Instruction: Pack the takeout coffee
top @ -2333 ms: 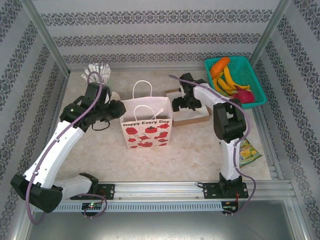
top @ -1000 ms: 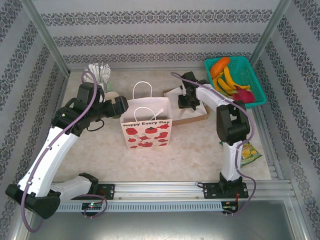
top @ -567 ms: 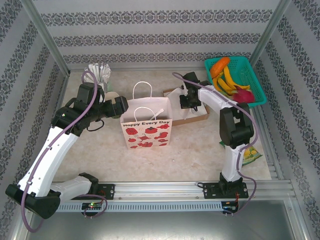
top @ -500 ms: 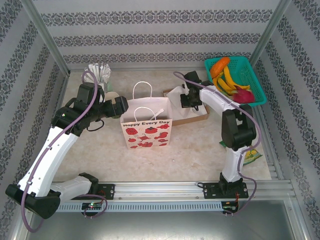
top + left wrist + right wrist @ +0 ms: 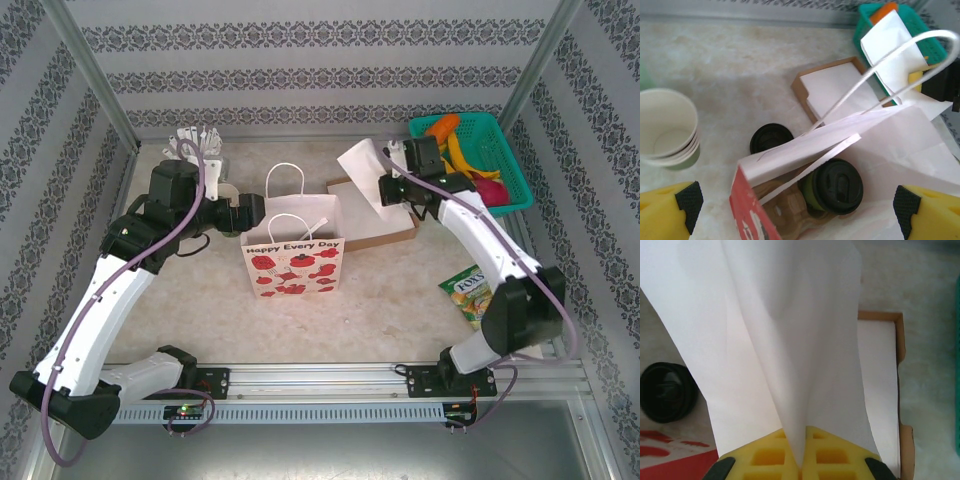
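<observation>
takeout coffee (image 5: 833, 187) beneath spread left claw (image 5: 799, 209)

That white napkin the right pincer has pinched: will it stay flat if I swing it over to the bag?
Probably not. The napkin is creased and folded where the right pincer pinches it, so it looks floppy and light. It may flutter or catch on the bag handles.

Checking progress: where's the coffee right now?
In the left wrist view, the coffee stands inside the bag, lower centre, another black lid just outside.
</observation>
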{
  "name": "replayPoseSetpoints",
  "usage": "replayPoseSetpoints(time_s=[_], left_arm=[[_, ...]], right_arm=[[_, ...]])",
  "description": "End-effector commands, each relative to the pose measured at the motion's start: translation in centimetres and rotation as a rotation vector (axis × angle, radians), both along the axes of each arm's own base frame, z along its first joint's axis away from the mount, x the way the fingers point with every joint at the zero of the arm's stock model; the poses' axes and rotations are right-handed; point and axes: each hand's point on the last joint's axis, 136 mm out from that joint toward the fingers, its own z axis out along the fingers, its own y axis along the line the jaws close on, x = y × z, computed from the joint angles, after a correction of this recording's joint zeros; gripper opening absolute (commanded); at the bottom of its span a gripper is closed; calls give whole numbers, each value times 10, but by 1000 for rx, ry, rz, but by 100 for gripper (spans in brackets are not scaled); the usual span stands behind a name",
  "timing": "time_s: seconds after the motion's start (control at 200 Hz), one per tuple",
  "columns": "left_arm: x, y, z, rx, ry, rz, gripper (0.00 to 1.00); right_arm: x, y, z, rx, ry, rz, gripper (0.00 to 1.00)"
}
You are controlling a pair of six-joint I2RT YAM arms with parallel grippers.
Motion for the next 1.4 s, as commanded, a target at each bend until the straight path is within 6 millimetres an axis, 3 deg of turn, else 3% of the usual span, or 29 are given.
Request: replayPoseSetpoints(time_s=[0.0, 0.28, 0.375, 0.455, 0.605, 0.699, 0.949, 1.119, 1.244, 1.394], left_arm=[[-4, -21, 44, 1, -204, -198, 100], [-33, -61, 92, 3, -416, -570, 100], [-27, -67, 110, 41, -481, -621, 100], [-22, -73, 123, 62, -506, -670, 100], [-17, -84, 140, 86, -592, -746, 100], [-8, -86, 138, 154, -639, -764, 100], [-8, -90, 145, 288, -808, -858, 100], [-9, -95, 145, 304, -824, -922, 100], [-28, -103, 137, 248, -796, -1059, 86], [-34, -102, 126, 254, -771, -1101, 76]], right_arm=[[-17, 16, 63, 61, -209, 164, 0], [-80, 46, 144, 136, -418, 459, 0], [-103, 69, 161, 97, -517, 605, 0], [-109, 83, 169, 32, -573, 646, 0], [-116, 102, 176, -37, -610, 706, 0], [-128, 113, 181, -31, -630, 770, 0], [-152, 128, 179, -18, -609, 916, 0], [-164, 136, 184, 28, -629, 995, 0], [-169, 140, 191, 61, -645, 1039, 0], [-167, 141, 199, 78, -671, 1050, 0]])
